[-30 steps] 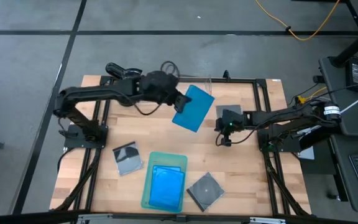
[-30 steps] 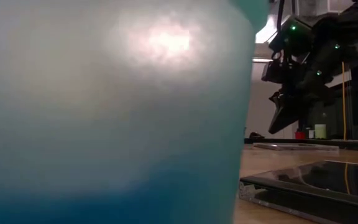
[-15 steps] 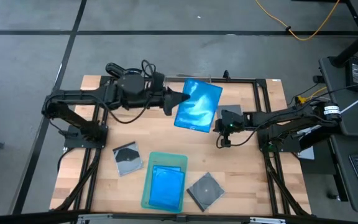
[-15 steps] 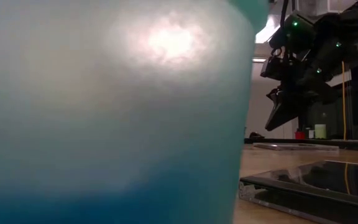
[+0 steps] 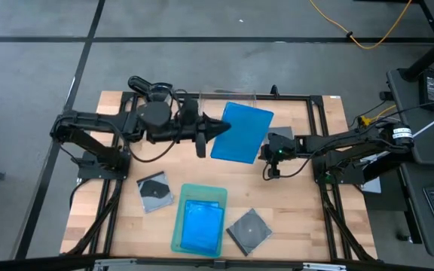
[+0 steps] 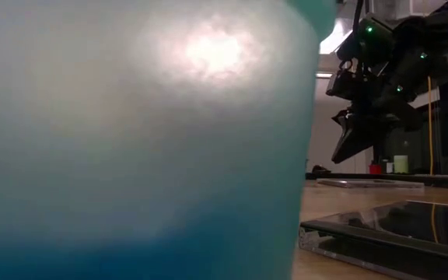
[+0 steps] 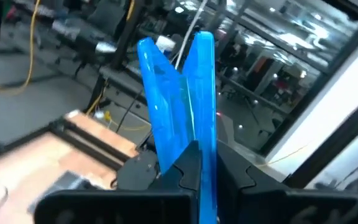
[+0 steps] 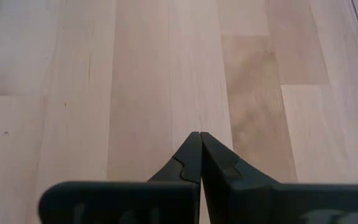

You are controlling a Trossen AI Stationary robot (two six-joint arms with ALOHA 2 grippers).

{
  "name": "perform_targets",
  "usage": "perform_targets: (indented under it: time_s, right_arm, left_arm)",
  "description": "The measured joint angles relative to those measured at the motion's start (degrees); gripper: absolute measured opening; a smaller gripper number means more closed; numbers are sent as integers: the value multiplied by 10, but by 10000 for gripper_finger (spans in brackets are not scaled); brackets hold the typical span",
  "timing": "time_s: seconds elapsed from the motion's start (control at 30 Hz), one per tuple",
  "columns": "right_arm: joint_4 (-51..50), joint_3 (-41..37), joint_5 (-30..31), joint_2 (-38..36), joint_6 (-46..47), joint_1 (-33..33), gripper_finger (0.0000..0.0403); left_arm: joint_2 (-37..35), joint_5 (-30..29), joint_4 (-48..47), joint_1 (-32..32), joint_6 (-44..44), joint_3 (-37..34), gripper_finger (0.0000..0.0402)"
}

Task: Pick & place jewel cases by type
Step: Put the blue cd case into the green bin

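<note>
My left gripper (image 5: 215,129) is shut on a bright blue jewel case (image 5: 243,132), held high over the table's middle; in the left wrist view the case (image 7: 197,93) shows edge-on. My right gripper (image 5: 270,170) hovers shut just right of it, over bare wood (image 8: 194,134), touching nothing. A second blue case (image 5: 201,224) lies flat in the pale green tray (image 5: 179,226). Two dark grey cases (image 5: 154,192) (image 5: 249,229) lie flat on the table. Another grey case (image 5: 277,133) is partly hidden behind the right arm. My left gripper pinches the blue case by its left edge (image 7: 194,152) between its two fingers. The fingers come level from the table's left. The case sticks out past them toward the right, lifted clear of the table. Its two leaves (image 7: 160,93) gape apart at the far end.
A clear bin (image 5: 228,96) stands at the far edge, behind the held case. The tray's wall (image 6: 131,140) fills most of the low view. Dark frame rails (image 5: 319,150) border the table. Bare wood lies between the arms and the tray.
My left gripper has risen and swung a little toward the near edge, rolling as it went. The blue case has turned with it, from a slanted diamond to nearly square with the table's edges, and has stayed clear of the table.
</note>
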Motion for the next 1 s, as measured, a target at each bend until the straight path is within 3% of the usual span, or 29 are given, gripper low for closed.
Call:
perform_targets:
  time_s: [0.33,0.73,1.0]
  right_arm:
    - [0,0,-1,0,-1,0,6]
    - [0,0,-1,0,1,0,6]
    - [3,0,0,0,1,0,6]
  left_arm:
    - [0,-20,0,-34,268,0,8]
    - [0,-252,50,-95,707,0,8]
    - [3,-329,147,-127,947,0,8]
